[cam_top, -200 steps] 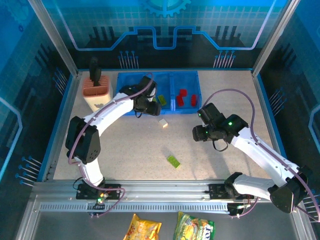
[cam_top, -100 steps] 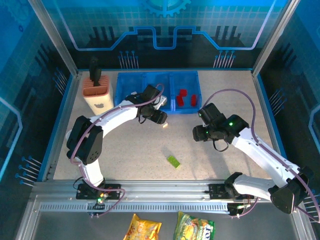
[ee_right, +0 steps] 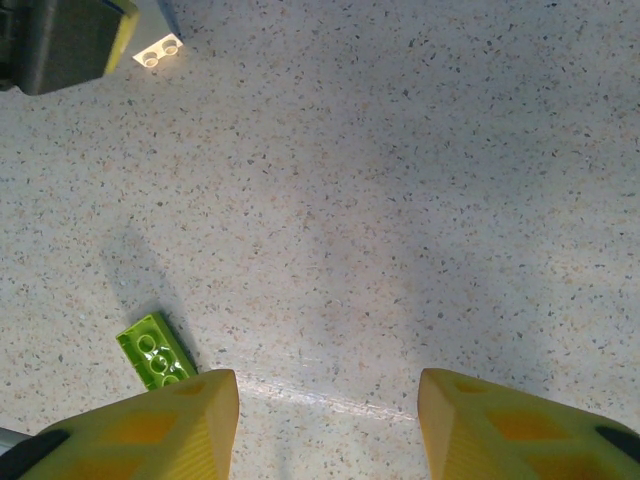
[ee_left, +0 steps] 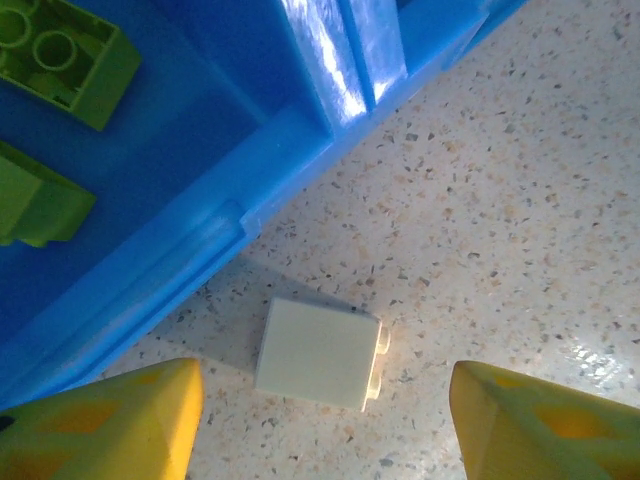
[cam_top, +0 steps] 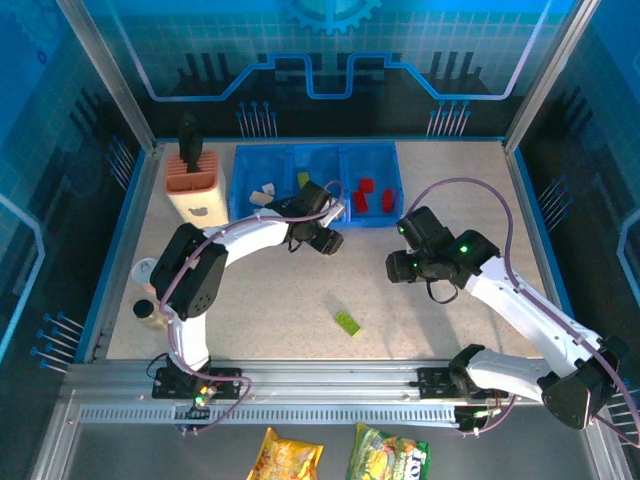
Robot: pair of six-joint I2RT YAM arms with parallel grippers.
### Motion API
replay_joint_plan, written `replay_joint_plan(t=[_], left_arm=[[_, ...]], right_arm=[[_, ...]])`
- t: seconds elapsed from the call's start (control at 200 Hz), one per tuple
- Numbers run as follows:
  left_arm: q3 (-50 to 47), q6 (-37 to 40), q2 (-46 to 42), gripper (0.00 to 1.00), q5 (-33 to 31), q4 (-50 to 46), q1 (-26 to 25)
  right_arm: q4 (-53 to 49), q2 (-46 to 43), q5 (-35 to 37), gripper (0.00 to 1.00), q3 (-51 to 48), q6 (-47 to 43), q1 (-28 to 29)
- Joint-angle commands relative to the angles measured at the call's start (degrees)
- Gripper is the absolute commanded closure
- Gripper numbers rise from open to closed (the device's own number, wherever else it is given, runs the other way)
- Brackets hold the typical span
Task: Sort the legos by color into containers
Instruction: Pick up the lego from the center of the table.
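Legos left on the table: a cream brick (ee_left: 318, 353) just beside the outer wall of the blue tray (ee_left: 300, 120), and a lime green brick (cam_top: 347, 322) well apart from it, nearer the arm bases.
Already sorted: cream pieces in the left compartment, green in the middle, red bricks (cam_top: 368, 195) in the right.
Left gripper (ee_left: 325, 400): jaws spread wide, one finger on either side of the cream brick, touching nothing.
Right gripper (ee_right: 328, 425): spread and empty above bare table, the green brick near one finger.
Handling: probably light, rigid, smooth plastic (it may skid or twist if pinched off-centre).
Where to hold: across the two flat faces turned toward and away from the tray, centred, clear of the studs.
Risk: the tray wall is close, so the finger on that side has little room.
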Motion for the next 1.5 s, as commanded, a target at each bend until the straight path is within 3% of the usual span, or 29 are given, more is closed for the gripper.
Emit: replay_joint_plan(t=[0.0, 0.605, 0.765, 1.121, 1.491], left_arm=[[-0.8, 1.9, 1.8, 0.32, -1.0, 2.5, -0.5], [-0.4, 3.3, 7.6, 0.33, -2.7, 3.6, -1.1], [-0.4, 3.8, 8.2, 0.38, -3.3, 3.6, -1.4], [-1.0, 4.1, 7.5, 0.5, -3.6, 3.8, -1.7], [-2.6, 3.8, 3.6, 0.51, -4.1, 3.0, -2.1]], right_arm=[[-1.3, -1.2, 0.7, 0.48, 1.3, -0.5, -0.6], [-2.2, -2.2, 1.1, 0.48, 1.0, -0.2, -0.7], [-2.3, -2.5, 1.1, 0.48, 0.9, 0.0, -0.7], [-2.6, -3.0, 1.3, 0.48, 1.0, 0.1, -0.8], [-2.4, -3.1, 1.4, 0.48, 0.8, 0.2, -0.8]])
